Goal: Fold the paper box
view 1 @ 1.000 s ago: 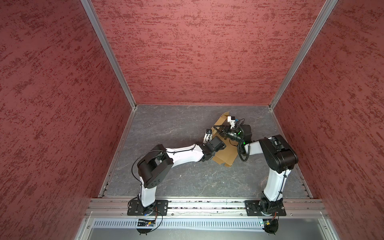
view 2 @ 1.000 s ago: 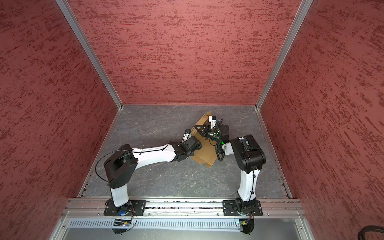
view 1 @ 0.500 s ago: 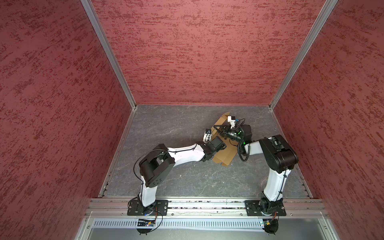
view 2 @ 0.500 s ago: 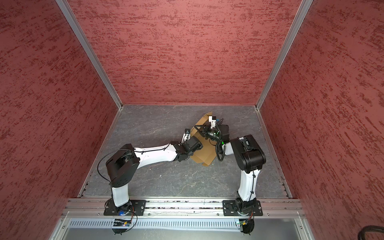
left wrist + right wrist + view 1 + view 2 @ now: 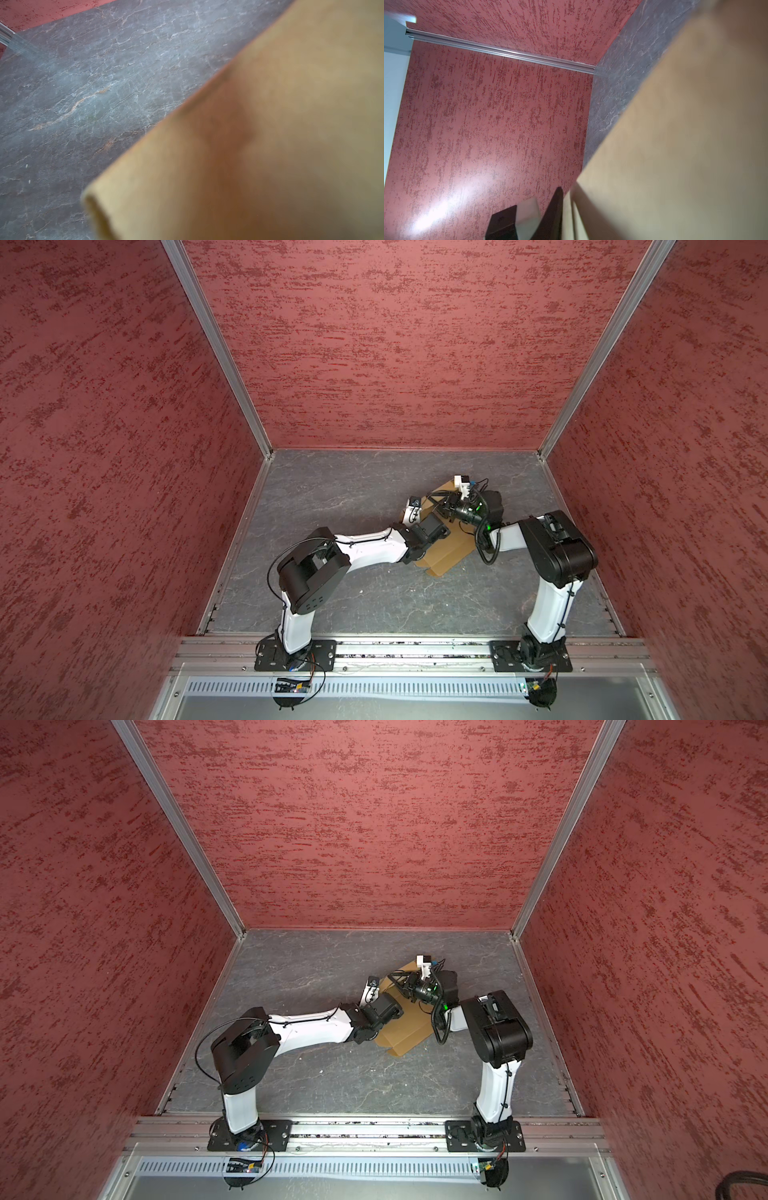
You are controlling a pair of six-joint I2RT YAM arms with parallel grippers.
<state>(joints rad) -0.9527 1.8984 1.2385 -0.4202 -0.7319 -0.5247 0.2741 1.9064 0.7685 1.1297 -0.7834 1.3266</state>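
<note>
The paper box (image 5: 451, 549) rests on the table (image 5: 332, 497), right of centre, under both claws. Left claw (image 5: 434, 526) and right claw (image 5: 451, 506): grip state cannot be told, because cardboard covers part of both wrist views.

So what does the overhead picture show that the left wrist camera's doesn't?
Only in a top view: the left arm and right arm meeting over the paper box, plus their mounting rail. Only the left wrist view: a rounded cardboard corner, close and blurred, and fine veins in the floor. Both: brown cardboard against the grey stone floor.
</note>
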